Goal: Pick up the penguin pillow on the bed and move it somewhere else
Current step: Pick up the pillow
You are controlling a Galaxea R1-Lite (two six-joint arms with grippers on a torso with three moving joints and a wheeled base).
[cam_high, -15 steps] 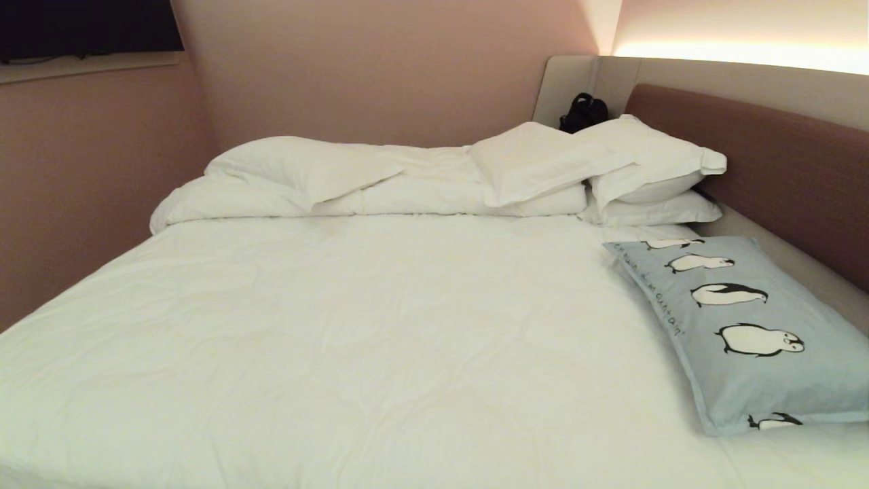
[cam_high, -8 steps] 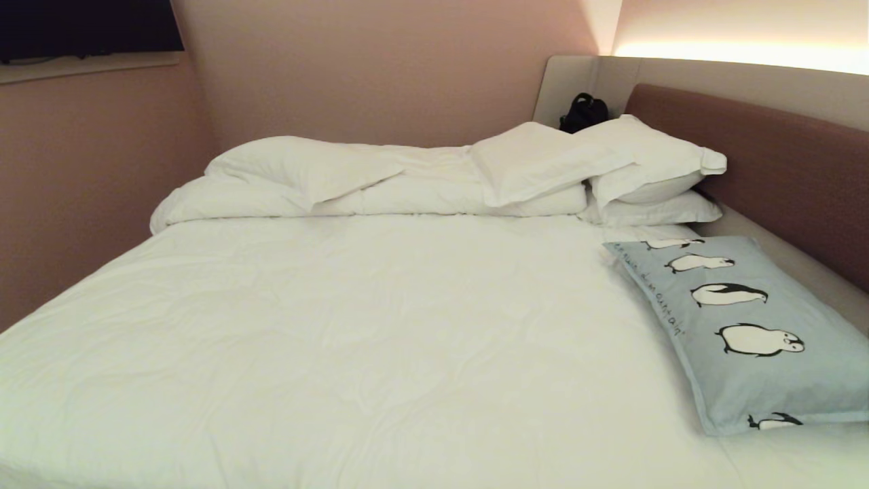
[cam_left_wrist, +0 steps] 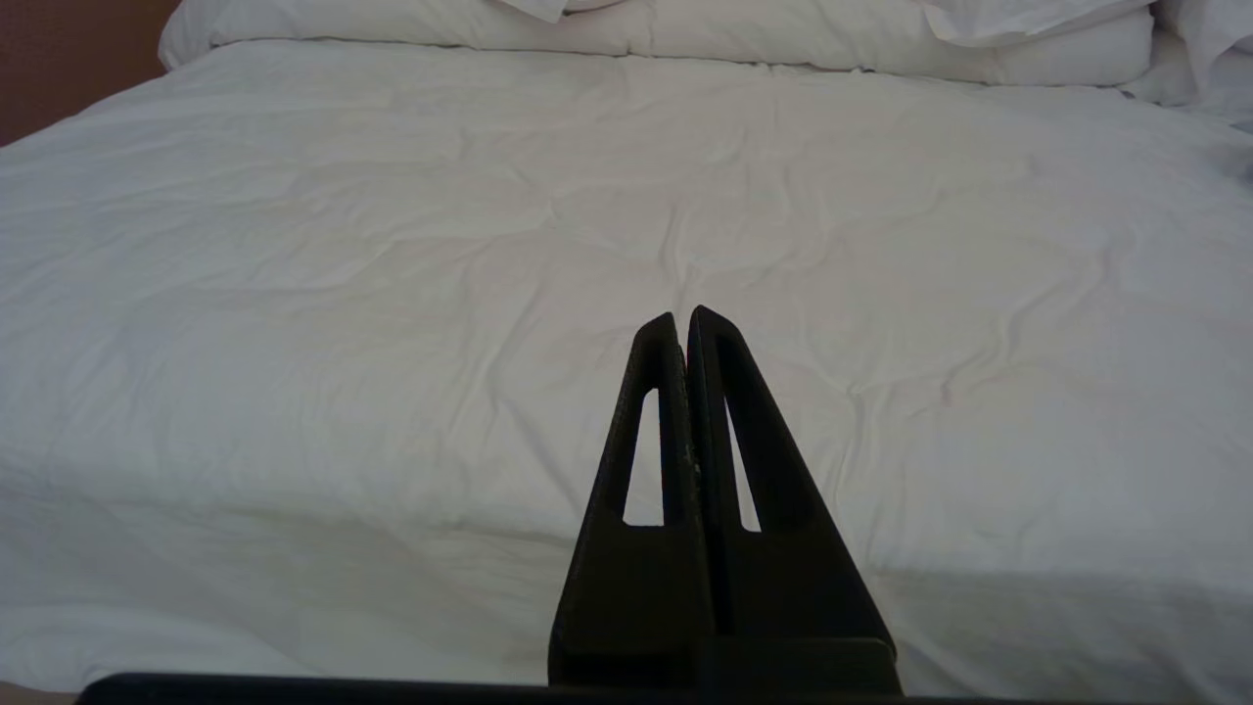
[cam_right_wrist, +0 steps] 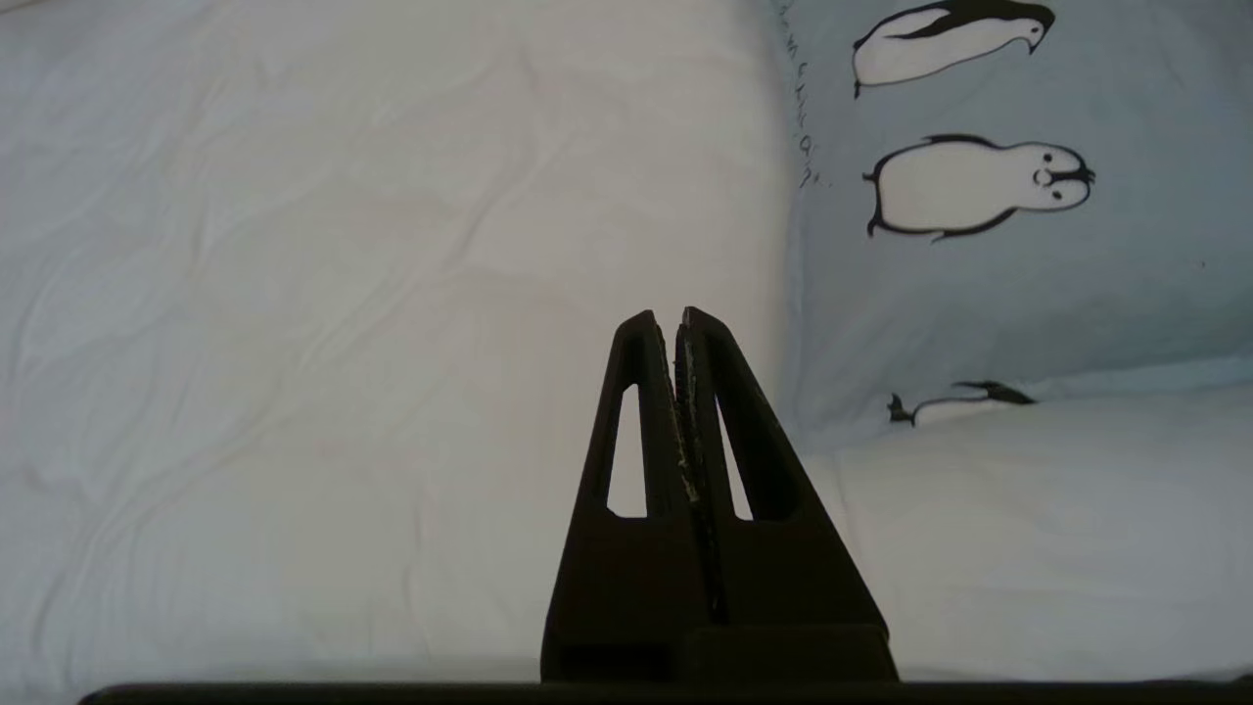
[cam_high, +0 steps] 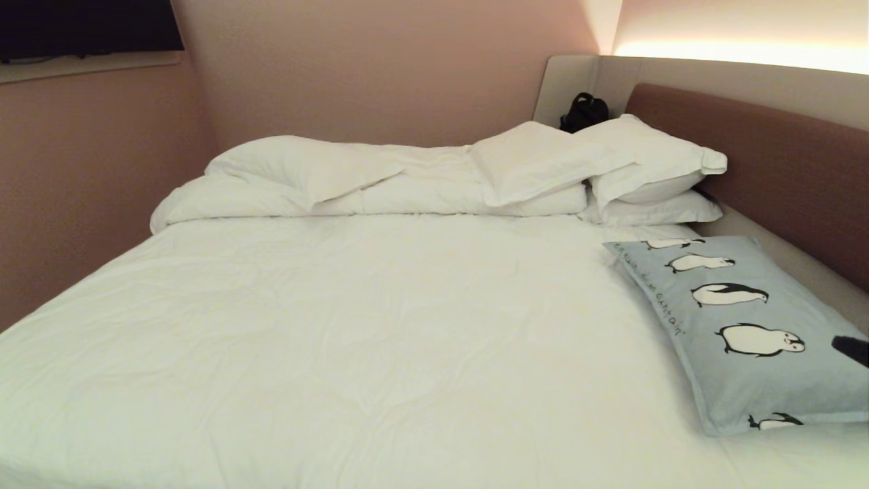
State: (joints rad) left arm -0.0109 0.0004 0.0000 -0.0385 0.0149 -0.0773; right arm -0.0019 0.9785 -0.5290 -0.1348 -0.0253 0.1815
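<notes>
Beside the brown headboard [cam_high: 781, 163], at the bed's [cam_high: 353, 326] right edge, the penguin pillow [cam_high: 747, 333] lies flat on the sheet, untouched. Right gripper [cam_right_wrist: 664, 318]: fingers pressed together, empty, over the sheet just beside the pillow's near corner. Left gripper [cam_left_wrist: 680, 318]: fingers closed, empty, at the bed's near edge, well apart from the pillow. Judgement: approach only; opening, grasp, lift and relocation all remain.

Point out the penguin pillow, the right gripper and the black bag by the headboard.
penguin pillow [cam_high: 740, 370]: head view, plain blue fabric below a penguin.
right gripper [cam_right_wrist: 665, 318]: right wrist view, tips of the shut fingers.
black bag [cam_high: 582, 113]: head view, middle of the bag.
</notes>
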